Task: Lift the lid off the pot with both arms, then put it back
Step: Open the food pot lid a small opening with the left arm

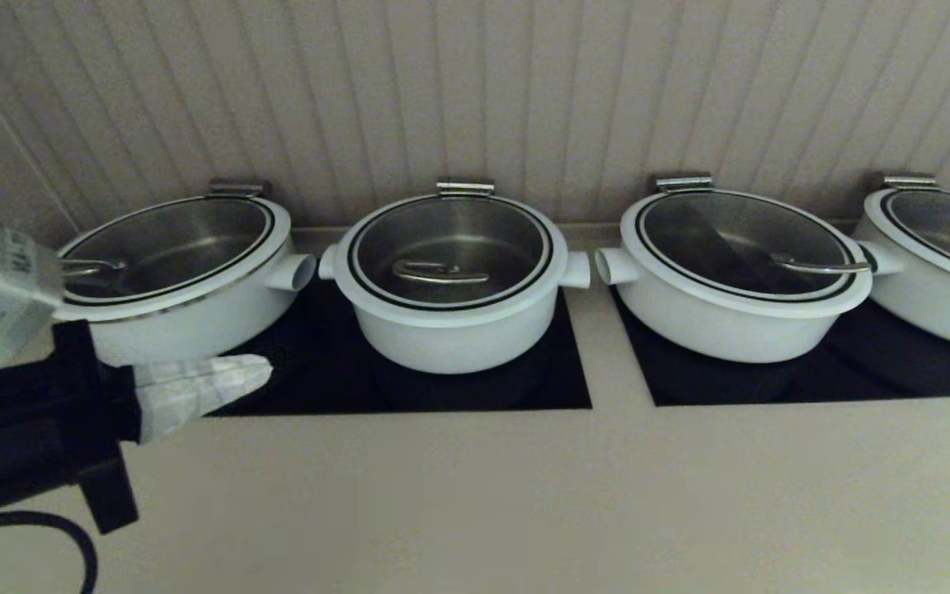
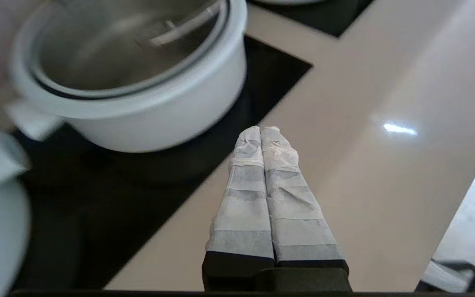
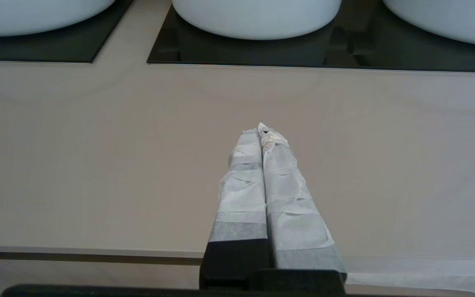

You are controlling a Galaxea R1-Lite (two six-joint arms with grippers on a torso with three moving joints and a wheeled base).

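The pot (image 1: 450,326), white, wide and shallow, stands second from the left on a black hob. Its glass lid (image 1: 450,247) sits on it, with the steel hook handle (image 1: 439,272) lying flat. My left gripper (image 1: 265,371) is shut and empty, low at the hob's front edge, left of the pot and apart from it. In the left wrist view its taped fingertips (image 2: 261,130) point past the pot's wall (image 2: 171,111). My right gripper (image 3: 262,130) is shut and empty over the bare counter near its front edge. It is out of the head view.
A like pot (image 1: 186,305) stands left of the task pot. Two more wide pots (image 1: 731,313) (image 1: 937,280) stand on the right hob. All have lids on. A ribbed wall rises behind. Beige counter (image 1: 524,495) lies in front.
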